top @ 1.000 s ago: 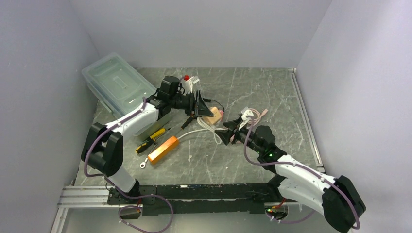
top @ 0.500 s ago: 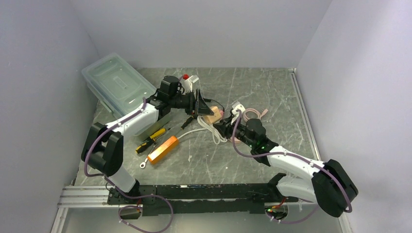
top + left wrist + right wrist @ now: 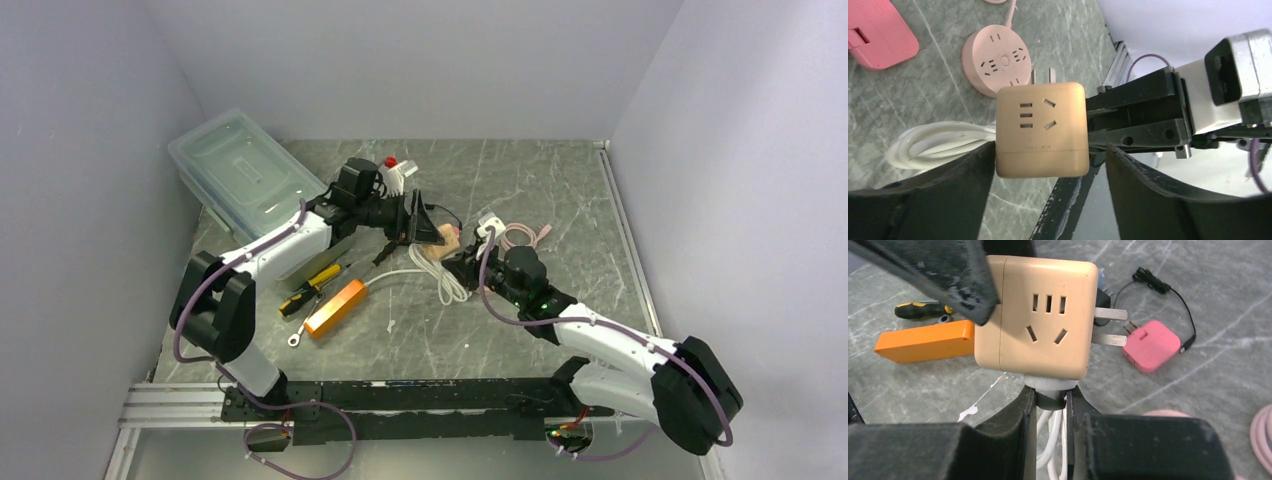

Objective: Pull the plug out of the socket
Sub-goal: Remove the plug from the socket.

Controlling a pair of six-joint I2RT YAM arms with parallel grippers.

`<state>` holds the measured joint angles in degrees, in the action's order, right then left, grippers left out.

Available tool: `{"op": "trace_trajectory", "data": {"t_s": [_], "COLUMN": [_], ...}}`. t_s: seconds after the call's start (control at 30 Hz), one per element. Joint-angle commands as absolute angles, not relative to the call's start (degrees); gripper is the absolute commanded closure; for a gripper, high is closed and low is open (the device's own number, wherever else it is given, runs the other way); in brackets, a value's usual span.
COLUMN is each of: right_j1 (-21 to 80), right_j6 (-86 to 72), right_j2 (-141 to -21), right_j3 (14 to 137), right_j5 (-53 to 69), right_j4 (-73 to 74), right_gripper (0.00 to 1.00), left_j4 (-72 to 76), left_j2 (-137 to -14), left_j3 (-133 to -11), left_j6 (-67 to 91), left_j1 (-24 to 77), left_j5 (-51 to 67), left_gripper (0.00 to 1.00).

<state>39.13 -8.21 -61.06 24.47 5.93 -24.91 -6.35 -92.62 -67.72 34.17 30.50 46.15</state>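
Note:
The tan cube socket [image 3: 1040, 130] is between my left gripper's [image 3: 1048, 155] fingers. It touches the left finger [image 3: 948, 195], and a gap shows at the right finger [image 3: 1158, 200]. A grey plug [image 3: 1050, 387] with a white cable [image 3: 1048, 440] sits in the cube's [image 3: 1038, 320] underside. My right gripper [image 3: 1050, 397] is shut on that plug just below the cube. In the top view both grippers, left [image 3: 425, 228] and right [image 3: 462, 262], meet at the cube [image 3: 445, 237] mid-table. The cube's own two prongs [image 3: 1110, 325] stick out free.
A pink round socket [image 3: 998, 62] and a pink adapter [image 3: 1150, 347] lie beside the cube. An orange block [image 3: 335, 307], a screwdriver [image 3: 310, 285] and a wrench lie to the left. A clear bin [image 3: 240, 170] stands at the back left. The white cable is coiled [image 3: 440, 275] below the cube.
My right arm has moved slightly at the cube and closed on the plug. My left gripper has shifted slightly right with the cube between its fingers.

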Motion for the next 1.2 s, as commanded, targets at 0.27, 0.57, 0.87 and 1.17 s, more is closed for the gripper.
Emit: {"op": "trace_trajectory", "data": {"t_s": [0.27,0.57,0.87,1.17], "right_j1": [38.9,38.8,38.8,38.9], "right_j6": [-19.1,-25.2,-22.8,-23.6], "right_j2": [-52.3,-56.1,-59.3,-60.2], "right_j3": [32.8,40.5,45.3,47.2], "right_j5": [3.7,14.8,23.7,24.6], "right_j4": [0.3,14.6,19.2,18.9], "right_gripper": [1.00,1.00,1.00,1.00], "left_j4": [-19.5,-16.7,-20.4,-24.0], "left_j2": [-82.4,-72.8,-71.3,-78.1], "left_j3": [-72.3,-61.7,-59.3,-62.9], "left_j6": [13.8,-2.2,-2.7,-0.4], "left_j1": [32.4,48.2,48.8,48.9], "left_j5": [26.6,12.9,17.3,24.7], "left_gripper": [0.00,0.00,0.00,0.00]}}
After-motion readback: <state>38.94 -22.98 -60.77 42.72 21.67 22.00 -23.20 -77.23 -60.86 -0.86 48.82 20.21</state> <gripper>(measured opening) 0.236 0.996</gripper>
